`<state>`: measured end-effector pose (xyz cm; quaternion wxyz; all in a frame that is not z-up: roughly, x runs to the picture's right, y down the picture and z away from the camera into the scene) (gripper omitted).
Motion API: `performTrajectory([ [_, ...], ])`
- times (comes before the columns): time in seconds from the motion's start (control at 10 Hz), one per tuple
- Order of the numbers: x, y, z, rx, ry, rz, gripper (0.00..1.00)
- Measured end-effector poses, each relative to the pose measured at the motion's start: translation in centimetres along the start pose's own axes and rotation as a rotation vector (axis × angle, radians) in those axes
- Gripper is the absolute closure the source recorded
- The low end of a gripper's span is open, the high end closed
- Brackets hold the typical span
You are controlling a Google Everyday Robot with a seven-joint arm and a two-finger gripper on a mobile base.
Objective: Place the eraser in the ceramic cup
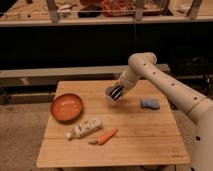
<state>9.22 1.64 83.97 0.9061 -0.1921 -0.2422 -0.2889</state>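
Observation:
The blue eraser (150, 103) lies on the right part of the wooden table (135, 140). My gripper (115, 93) hangs low over the middle back of the table, left of the eraser and apart from it. A small whitish rounded shape (109, 91) shows at the gripper's left edge. It may be the ceramic cup, mostly hidden by the gripper. I cannot tell whether the gripper touches it.
A flat orange bowl (66, 106) sits at the table's left. A white bottle (86, 128) lies on its side in front of it, with an orange carrot (106, 136) next to it. A dark shelf and rail run behind the table.

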Motion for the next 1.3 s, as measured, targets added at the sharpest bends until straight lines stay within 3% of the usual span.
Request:
performTrajectory([
  [0.2,-0.11,-0.07,0.01,-0.004,-0.001,-0.008,0.67],
  [0.5,-0.26,-0.16,-0.06,-0.011,-0.004,-0.020,0.37],
  [0.7,-0.27,-0.13,-0.12,-0.014,-0.004,-0.025,0.23],
  [1.1,-0.27,-0.09,-0.33,-0.021,-0.005,-0.037,0.20],
  [1.3,-0.34,-0.13,-0.32,-0.025,-0.007,-0.044,0.27],
])
